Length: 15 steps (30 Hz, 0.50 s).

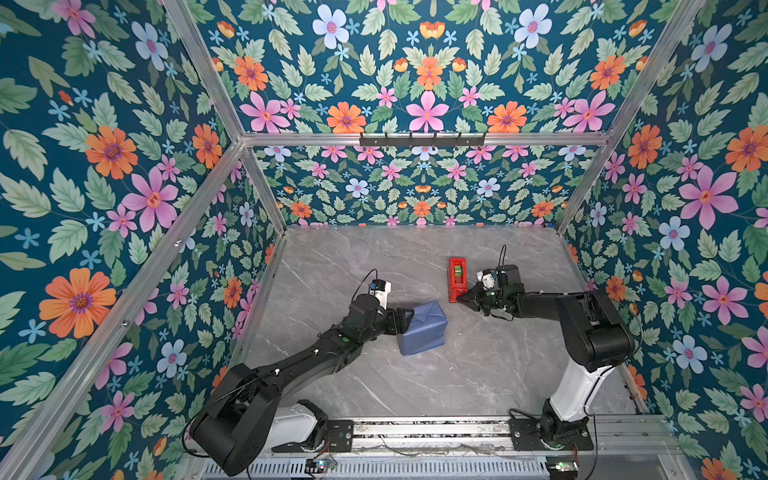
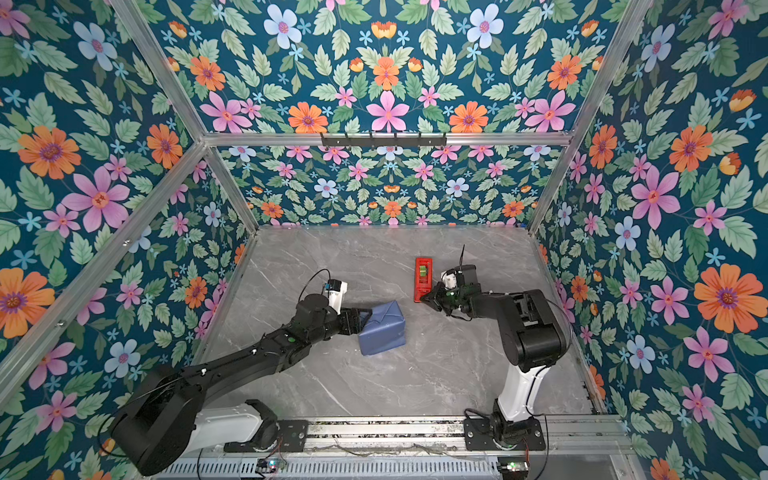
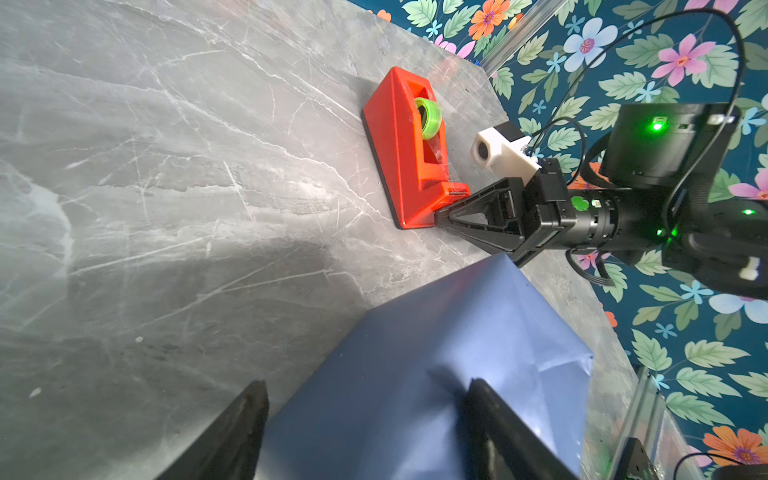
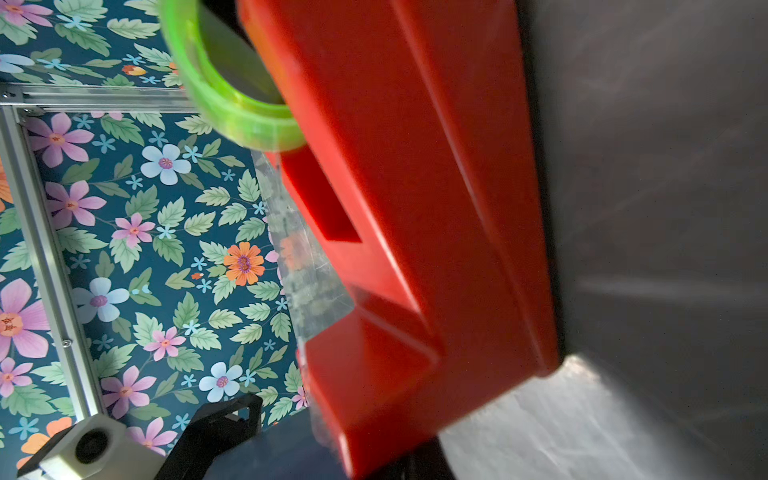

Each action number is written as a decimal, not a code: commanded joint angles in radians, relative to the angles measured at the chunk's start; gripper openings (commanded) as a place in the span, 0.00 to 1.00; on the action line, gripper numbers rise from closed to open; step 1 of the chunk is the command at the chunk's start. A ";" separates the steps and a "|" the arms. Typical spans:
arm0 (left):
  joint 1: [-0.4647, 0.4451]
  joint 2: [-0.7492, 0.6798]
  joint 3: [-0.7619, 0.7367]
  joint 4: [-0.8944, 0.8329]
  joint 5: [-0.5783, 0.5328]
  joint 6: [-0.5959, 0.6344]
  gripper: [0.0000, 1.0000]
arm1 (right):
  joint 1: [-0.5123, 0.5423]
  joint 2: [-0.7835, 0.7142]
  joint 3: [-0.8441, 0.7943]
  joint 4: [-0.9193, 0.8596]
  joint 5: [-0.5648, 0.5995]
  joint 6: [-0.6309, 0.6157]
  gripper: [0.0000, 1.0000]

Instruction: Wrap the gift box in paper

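1. The paper (image 1: 422, 328) is folded all around the gift box, which is wholly hidden inside it. The parcel sits on the counter (image 1: 478, 374) just below the middle of both top views, darker blue face outward.
2. The left pincer (image 1: 406, 320) stands wide, its fingers (image 3: 494, 419) straddling the parcel's left end and pressing on the folded flaps. The paper dents under one finger. I judge that this grip keeps the folds from springing open, since no tape shows on them.
3. The red tape dispenser (image 1: 456, 279) lies up and to the right of the parcel, apart from it, with its cutter end toward the lower edge of the frame.
4. The right pincer (image 1: 460, 298) is fully closed, tips against the dispenser's cutter end. I cannot tell whether it pinches tape. A clear strip (image 4: 299, 266) runs from the green roll (image 4: 249, 133) to the cutter.
5. The wrapping looks nearly done, and sealing the held end seems the step in hand.
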 commanded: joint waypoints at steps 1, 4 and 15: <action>-0.002 0.007 -0.010 -0.141 -0.007 0.038 0.77 | -0.001 -0.005 0.015 -0.129 0.107 -0.064 0.00; -0.002 0.009 -0.012 -0.139 -0.007 0.037 0.76 | -0.001 -0.018 0.023 -0.166 0.139 -0.089 0.00; -0.002 0.013 -0.017 -0.135 -0.005 0.037 0.76 | 0.031 -0.076 0.066 -0.292 0.269 -0.171 0.00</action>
